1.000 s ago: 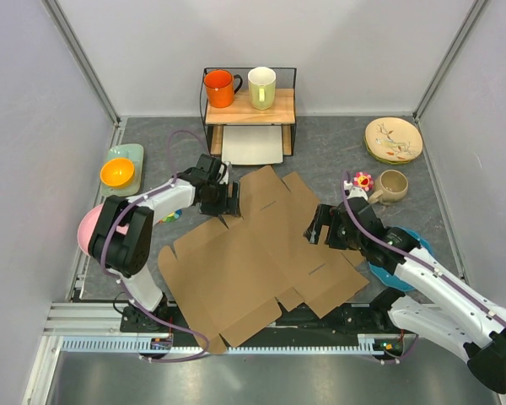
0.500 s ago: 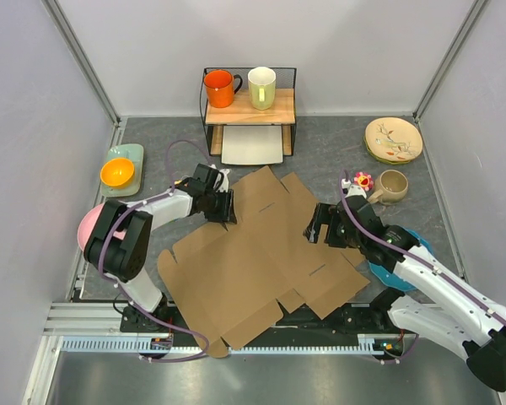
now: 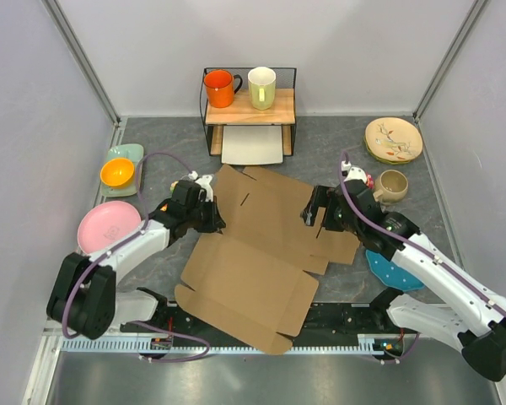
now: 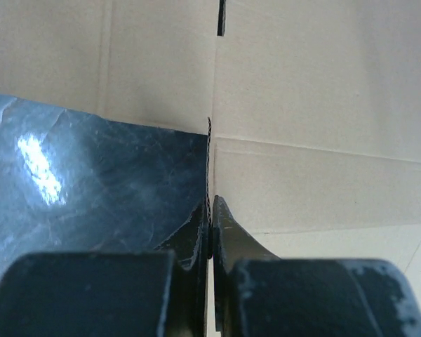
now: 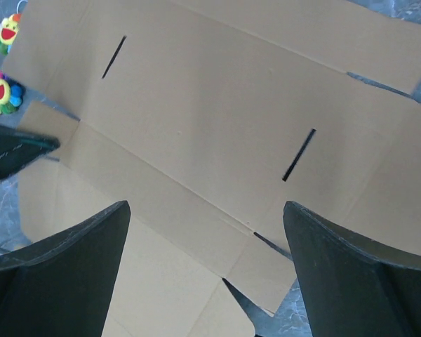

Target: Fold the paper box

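Paper box [image 3: 253, 253]: a brown die-cut sheet, flaps spread out, lying across the middle of the grey table [image 3: 320, 143] between the two arms. Its near corner reaches over the rail at the front.
Left gripper [image 4: 210, 225]: clamped shut on the box's left edge. The wrist view shows both fingers pressed together with the thin cardboard edge between them.
Right gripper [image 5: 203, 210]: jaws spread wide, holding nothing, hanging above the right part of the sheet, where the narrow slits are cut.
Back of table: a wooden shelf [image 3: 249, 107] carries an orange mug [image 3: 219, 88] and a pale mug [image 3: 261, 87], with a white tray [image 3: 253, 145] beneath, just behind the box's far edge.
Left side: orange bowl [image 3: 117, 172] and pink plate [image 3: 108, 226], both clear of the cardboard.
Right side: patterned plate [image 3: 393, 139], beige cup [image 3: 394, 185] and a blue plate [image 3: 392, 272] partly under the right arm.
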{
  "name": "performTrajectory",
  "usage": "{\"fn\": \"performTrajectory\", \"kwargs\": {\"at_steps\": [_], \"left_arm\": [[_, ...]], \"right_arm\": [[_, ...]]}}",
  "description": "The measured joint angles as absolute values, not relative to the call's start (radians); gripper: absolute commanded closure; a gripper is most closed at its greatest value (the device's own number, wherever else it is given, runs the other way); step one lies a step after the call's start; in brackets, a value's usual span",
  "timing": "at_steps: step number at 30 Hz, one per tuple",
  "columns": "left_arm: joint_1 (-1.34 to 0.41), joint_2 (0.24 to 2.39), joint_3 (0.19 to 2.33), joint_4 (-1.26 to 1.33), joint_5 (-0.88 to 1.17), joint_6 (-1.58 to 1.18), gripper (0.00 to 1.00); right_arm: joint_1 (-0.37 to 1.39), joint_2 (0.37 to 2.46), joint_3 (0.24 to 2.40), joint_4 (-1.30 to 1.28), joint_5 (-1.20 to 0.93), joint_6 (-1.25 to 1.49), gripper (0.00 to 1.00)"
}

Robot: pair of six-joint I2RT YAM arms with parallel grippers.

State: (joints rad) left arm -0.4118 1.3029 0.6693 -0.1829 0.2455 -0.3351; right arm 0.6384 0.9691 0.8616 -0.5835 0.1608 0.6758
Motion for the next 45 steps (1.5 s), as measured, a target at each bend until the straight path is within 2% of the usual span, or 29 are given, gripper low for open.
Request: {"fn": "performTrajectory", "kwargs": {"at_steps": [8,14,16,17,18,20,21,23,24,29,35,40,41,45], "left_arm": [[-0.412,1.068,0.508,-0.176,0.189,-0.466,0.98],[-0.419,0.978,0.474,-0.233,0.177,-0.520,0.98],[-0.421,0.965,0.474,-0.268,0.173,-0.531,0.93],[-0.425,0.963,0.474,-0.283,0.167,-0.535,0.87],[-0.435,0.963,0.477,-0.311,0.158,-0.540,0.73],[-0.451,0.972,0.491,-0.367,0.159,-0.557,0.54],[-0.456,0.982,0.503,-0.391,0.159,-0.560,0.38],[-0.462,1.015,0.547,-0.450,0.155,-0.570,0.23],[-0.462,1.028,0.573,-0.477,0.149,-0.575,0.01],[-0.461,1.023,0.709,-0.593,0.067,-0.588,0.00],[-0.432,1.009,0.826,-0.612,-0.041,-0.574,0.00],[-0.305,1.201,0.912,-0.604,-0.073,-0.533,0.01],[-0.283,1.233,0.918,-0.603,-0.070,-0.527,0.05],[-0.207,1.391,0.937,-0.570,-0.012,-0.478,0.05]], "right_arm": [[0.638,0.979,0.882,-0.596,0.245,0.701,0.02],[0.638,0.968,0.839,-0.647,0.316,0.789,0.02],[0.638,0.962,0.793,-0.660,0.317,0.823,0.02],[0.638,0.961,0.770,-0.667,0.312,0.838,0.02],[0.638,0.960,0.746,-0.671,0.306,0.850,0.03],[0.638,0.955,0.720,-0.670,0.287,0.865,0.03],[0.637,0.949,0.711,-0.665,0.277,0.869,0.03],[0.637,0.935,0.707,-0.655,0.259,0.870,0.03],[0.637,0.929,0.707,-0.643,0.252,0.868,0.03],[0.637,0.928,0.710,-0.614,0.226,0.847,0.03],[0.637,0.931,0.740,-0.597,0.184,0.796,0.03],[0.637,0.924,0.754,-0.590,0.140,0.756,0.03],[0.637,0.921,0.755,-0.591,0.128,0.751,0.03],[0.637,0.915,0.756,-0.591,0.084,0.727,0.04]]}}
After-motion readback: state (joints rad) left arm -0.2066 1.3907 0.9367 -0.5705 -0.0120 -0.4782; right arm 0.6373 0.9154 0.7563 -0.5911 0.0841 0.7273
